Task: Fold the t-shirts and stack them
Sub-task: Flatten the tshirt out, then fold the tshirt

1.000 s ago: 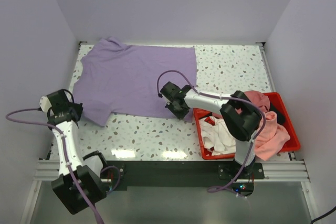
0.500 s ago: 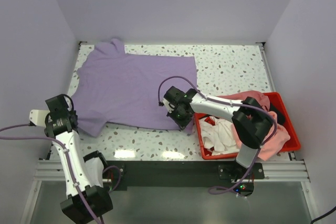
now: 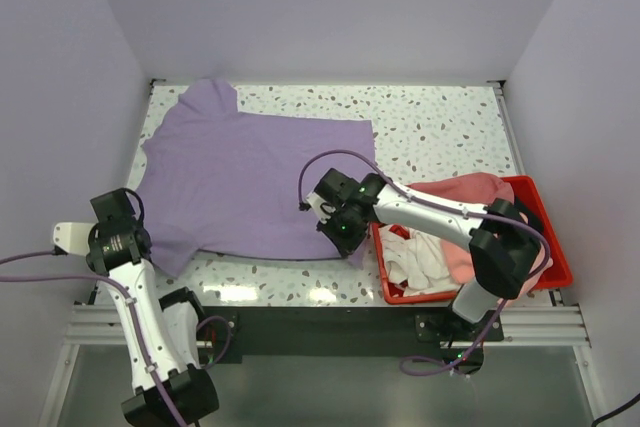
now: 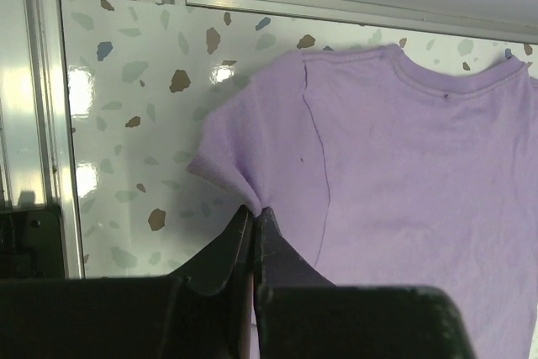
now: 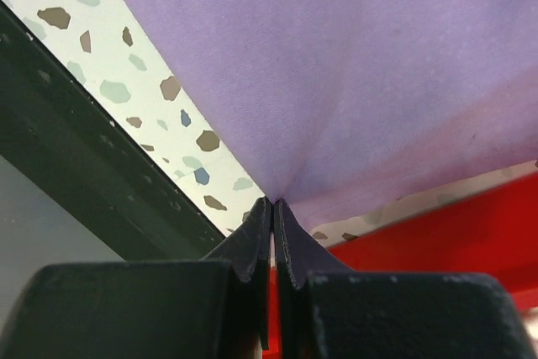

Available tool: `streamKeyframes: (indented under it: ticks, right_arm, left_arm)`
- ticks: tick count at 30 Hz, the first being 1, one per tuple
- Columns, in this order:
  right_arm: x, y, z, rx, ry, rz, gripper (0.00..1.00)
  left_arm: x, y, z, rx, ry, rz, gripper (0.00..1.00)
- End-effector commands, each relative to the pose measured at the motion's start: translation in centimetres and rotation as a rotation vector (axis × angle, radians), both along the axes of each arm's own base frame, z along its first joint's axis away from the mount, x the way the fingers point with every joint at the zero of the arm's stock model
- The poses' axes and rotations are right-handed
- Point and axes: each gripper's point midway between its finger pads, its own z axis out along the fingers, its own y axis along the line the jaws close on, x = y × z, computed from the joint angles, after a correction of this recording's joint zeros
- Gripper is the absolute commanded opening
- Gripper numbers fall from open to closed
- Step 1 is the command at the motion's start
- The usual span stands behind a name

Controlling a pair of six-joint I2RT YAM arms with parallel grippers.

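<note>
1. Lavender shirt [image 3: 255, 182]: lies spread on the table [image 3: 440, 137], collar toward the far left. No fold shows in it.
2. Left gripper [image 4: 254, 212]: clenched on the edge of the shirt's near-left sleeve, by the table's left edge.
3. Right gripper [image 5: 271, 202]: clenched on the shirt's near hem corner, just beside the bin [image 3: 420, 297]. The fabric tents up toward the tips.
4. Pink shirts [image 3: 465, 192]: heaped in the bin, unfolded, with some cloth draped over the rim. Their number cannot be told.
5. White shirt [image 3: 420, 262]: crumpled in the bin's near side, unfolded.
6. Stack: none in view.
7. Progress, as a judgement: early. The first shirt looks laid out ready for folding. Every fold, every shirt in the bin and all stacking remain to be done.
</note>
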Motion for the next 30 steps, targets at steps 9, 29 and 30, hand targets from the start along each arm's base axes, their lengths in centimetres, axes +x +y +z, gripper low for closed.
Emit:
streamKeyframes:
  ticks: [9, 29, 30]
  right_arm:
    - [2.9, -0.1, 3.4, -0.044, -0.112, 0.016, 0.00]
    - [12.5, -1.6, 6.2, -0.007, -0.165, -0.197, 0.00]
    - [13.0, -1.9, 5.8, -0.015, -0.159, -0.208, 0.00]
  left_arm:
    - [4.2, 1.0, 3.4, 0.045, -0.117, -0.075, 0.00]
    - [16.3, -0.1, 4.4, -0.016, -0.258, -0.309, 0.00]
    - [16.8, 0.0, 3.9, -0.020, -0.237, -0.307, 0.00]
